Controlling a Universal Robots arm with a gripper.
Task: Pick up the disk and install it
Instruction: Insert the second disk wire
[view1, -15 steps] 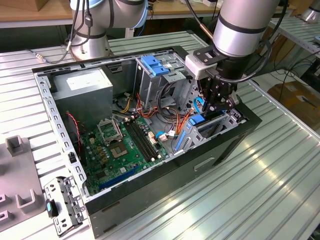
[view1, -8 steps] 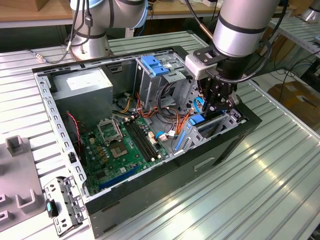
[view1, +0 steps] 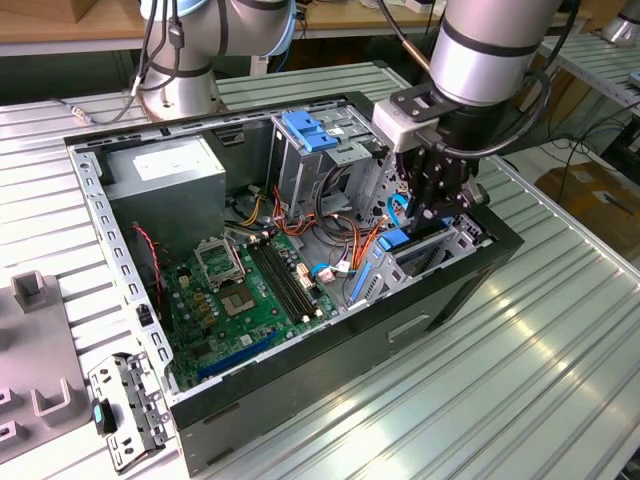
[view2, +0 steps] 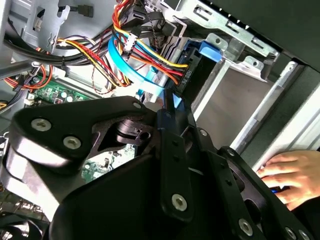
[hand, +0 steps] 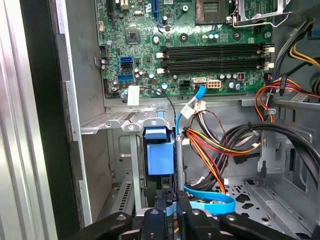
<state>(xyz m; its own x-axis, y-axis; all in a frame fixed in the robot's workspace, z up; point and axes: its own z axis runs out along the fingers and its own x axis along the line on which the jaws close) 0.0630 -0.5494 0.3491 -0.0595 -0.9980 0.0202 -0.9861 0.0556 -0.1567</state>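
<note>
1. In the exterior view, the gripper (view1: 432, 205) stands at center right of the frame, at the open top of the case (view1: 400, 330), above the drive bay (view1: 425, 250).
2. In the first wrist view, its fingers (hand: 172, 210) are part open at lower center, with nothing between them.
3. A hand (view2: 290, 177) rests at the right edge of the second wrist view.

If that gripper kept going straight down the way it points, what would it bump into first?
Probably the drive bay in the open computer case. The gripper hangs just above it and seems to hold nothing, so its fingertips would likely touch first. Depth is hard to judge.
</note>
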